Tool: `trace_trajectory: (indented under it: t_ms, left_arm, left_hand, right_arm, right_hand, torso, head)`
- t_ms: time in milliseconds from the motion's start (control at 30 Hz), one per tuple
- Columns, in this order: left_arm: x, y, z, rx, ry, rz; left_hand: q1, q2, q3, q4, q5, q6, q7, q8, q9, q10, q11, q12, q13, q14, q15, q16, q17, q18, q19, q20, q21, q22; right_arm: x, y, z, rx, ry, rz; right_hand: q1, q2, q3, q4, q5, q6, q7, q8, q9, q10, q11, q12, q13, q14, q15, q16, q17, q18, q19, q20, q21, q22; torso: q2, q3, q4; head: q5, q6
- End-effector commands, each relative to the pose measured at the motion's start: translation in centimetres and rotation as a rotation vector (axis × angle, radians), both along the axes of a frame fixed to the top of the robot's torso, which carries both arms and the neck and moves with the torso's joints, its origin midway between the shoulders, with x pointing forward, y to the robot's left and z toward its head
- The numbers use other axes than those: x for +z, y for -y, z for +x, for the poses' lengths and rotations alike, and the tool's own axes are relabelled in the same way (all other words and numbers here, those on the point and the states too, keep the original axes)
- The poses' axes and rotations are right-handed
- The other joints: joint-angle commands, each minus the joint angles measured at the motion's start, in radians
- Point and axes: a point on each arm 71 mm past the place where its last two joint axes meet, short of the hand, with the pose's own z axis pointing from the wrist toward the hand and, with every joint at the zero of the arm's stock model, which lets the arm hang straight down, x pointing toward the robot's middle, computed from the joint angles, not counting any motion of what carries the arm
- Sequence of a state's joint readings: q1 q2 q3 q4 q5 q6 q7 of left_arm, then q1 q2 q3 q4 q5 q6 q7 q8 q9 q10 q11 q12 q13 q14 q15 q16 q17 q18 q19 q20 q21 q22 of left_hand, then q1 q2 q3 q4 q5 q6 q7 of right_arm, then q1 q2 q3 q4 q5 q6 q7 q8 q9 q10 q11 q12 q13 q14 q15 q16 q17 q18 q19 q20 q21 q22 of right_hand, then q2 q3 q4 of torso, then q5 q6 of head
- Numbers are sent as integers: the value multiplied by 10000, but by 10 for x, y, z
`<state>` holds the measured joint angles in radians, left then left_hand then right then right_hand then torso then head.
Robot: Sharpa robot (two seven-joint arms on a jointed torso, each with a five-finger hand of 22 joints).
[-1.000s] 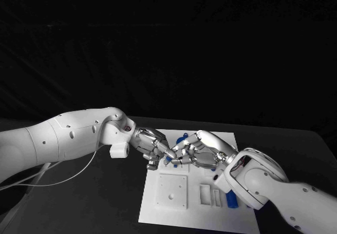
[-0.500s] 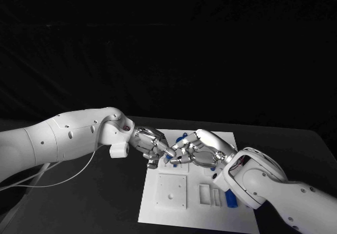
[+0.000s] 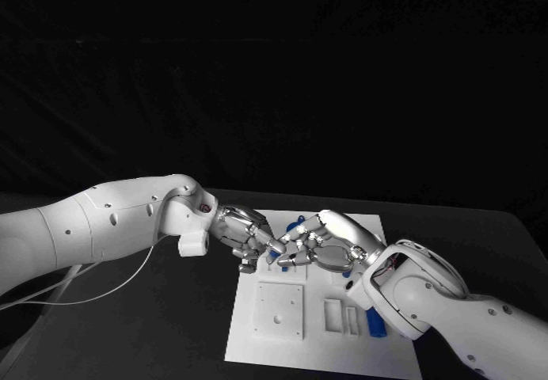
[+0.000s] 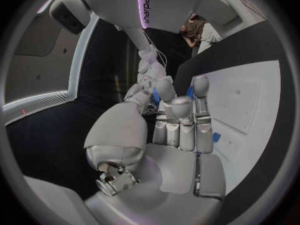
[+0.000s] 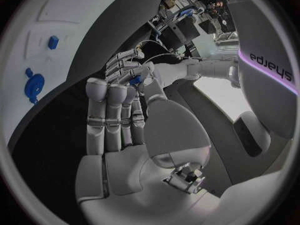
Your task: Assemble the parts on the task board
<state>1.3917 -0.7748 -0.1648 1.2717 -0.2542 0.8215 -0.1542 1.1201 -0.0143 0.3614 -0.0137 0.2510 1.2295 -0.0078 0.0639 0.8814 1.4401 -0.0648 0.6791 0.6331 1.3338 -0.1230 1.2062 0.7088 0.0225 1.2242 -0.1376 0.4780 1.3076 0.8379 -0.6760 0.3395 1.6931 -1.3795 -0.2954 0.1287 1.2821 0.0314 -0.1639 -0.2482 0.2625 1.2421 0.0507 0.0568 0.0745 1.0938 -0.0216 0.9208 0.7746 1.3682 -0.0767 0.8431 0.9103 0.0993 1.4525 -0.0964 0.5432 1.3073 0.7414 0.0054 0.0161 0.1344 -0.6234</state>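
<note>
the left hand (image 3: 243, 237) is seen above the far-left part of the white board (image 3: 274, 332), its fingers curled toward the middle. a small blue part (image 3: 276, 253) is pinched at its fingertips (image 4: 164, 89), and the same part appears in the right wrist view (image 5: 134, 79). which way the part's long axis runs cannot be told.

just beside it, the right hand (image 3: 325, 244) is met fingertip to fingertip over the board's far half, so the part lies between the two hands, touched or nearly touched by both. whether the right hand also grips it cannot be told; its fingers are bent close together around the meeting point. judged from this, a handover or a joining in the air is under way, and the left hand is the nearer holder.

further right, a blue part (image 3: 376, 323) stands in a slot by the board's near-right edge, close under the right forearm. a round blue part (image 5: 34, 84) and a small blue block (image 5: 53, 41) lie on the board, away from the hands. the dark surface (image 3: 171, 317) carries the board.
</note>
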Motion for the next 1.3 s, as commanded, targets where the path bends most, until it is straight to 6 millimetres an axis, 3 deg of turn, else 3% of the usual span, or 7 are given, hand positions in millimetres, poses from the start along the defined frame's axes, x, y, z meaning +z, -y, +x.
trace_trajectory:
  t_ms: [33,100,400,833,1067,1167,1300]
  left_arm:
    - [7,2,-1,-130,-133,-542]
    - [7,2,-1,-201,-164,-524]
    - [6,4,-3,-393,-237,-477]
    - [6,3,-2,-277,-210,-415]
    - [5,3,-3,-340,-233,-338]
    - [5,2,-3,-355,-243,-304]
    - [5,2,-3,-359,-241,-295]
  left_hand:
    - [243,135,940,-1022,57,-21,-3,20,-15,81,-127,-17,-12,-53,-12,-5,9,-83,-59,-22,-36,185]
    - [257,122,928,-1007,44,-20,0,17,-32,78,-121,-19,-15,-69,-5,-11,-16,-80,-69,-14,-37,186]
    - [311,116,916,-973,34,-14,3,19,-79,88,-118,-12,-19,-74,-1,3,-24,-74,-79,-7,-31,188]
    - [346,115,883,-913,-73,-28,4,16,-119,80,-115,-18,-28,-83,0,0,-67,-69,-78,-3,-19,184]
    - [399,88,855,-886,-109,-56,7,23,-112,75,-122,-27,-35,-88,-4,-11,-93,-74,-77,-10,-25,181]
    - [435,78,838,-855,-131,-52,7,20,-117,88,-124,-30,-40,-74,-6,5,-77,-76,-73,-12,-25,181]
    - [450,78,828,-830,-148,-55,7,21,-117,93,-126,-34,-44,-68,-6,10,-72,-76,-67,-13,-24,182]
  right_arm:
    - [-7,3,1,-208,-30,-401]
    - [-7,4,2,-275,-5,-375]
    - [-5,5,3,-534,86,-72]
    - [-3,6,3,-632,110,302]
    - [0,9,1,-656,97,776]
    - [0,9,0,-516,24,848]
    - [0,7,-2,-337,-56,848]
  right_hand:
    - [61,-38,-58,-19,77,-25,34,59,-22,65,-7,-61,-19,31,-24,-14,14,-135,87,-15,-83,569]
    - [77,-37,-51,-24,89,-34,38,59,-23,68,-7,-64,-22,34,-24,-17,14,-133,88,-15,-100,566]
    - [208,-107,193,-94,76,-1084,372,57,-87,46,170,-76,-55,35,90,-66,10,-36,119,90,-239,553]
    - [214,-81,420,-186,175,-984,352,55,-84,43,150,-55,-76,49,79,-71,13,-22,146,93,-237,566]
    - [344,-1,876,-353,213,-843,325,51,-87,96,108,-50,-88,123,37,-52,38,-46,212,54,17,618]
    - [221,-110,1247,-349,245,-848,323,53,-89,96,109,-57,-72,122,39,-78,76,-56,185,50,56,616]
    - [220,-115,1285,-352,271,-865,330,49,-92,86,111,-63,-72,113,42,-85,82,-55,172,53,41,613]
  torso:
    - [-1,1,-2]
    - [0,2,0]
    - [2,2,3]
    - [1,4,3]
    - [9,13,-2]
    - [-4,11,-9]
    - [-1,15,-9]
  head:
    - [8,-8]
    - [4,-1]
    - [-3,5]
    - [-15,-1]
    - [-9,-22]
    - [-3,-31]
    - [-9,-26]
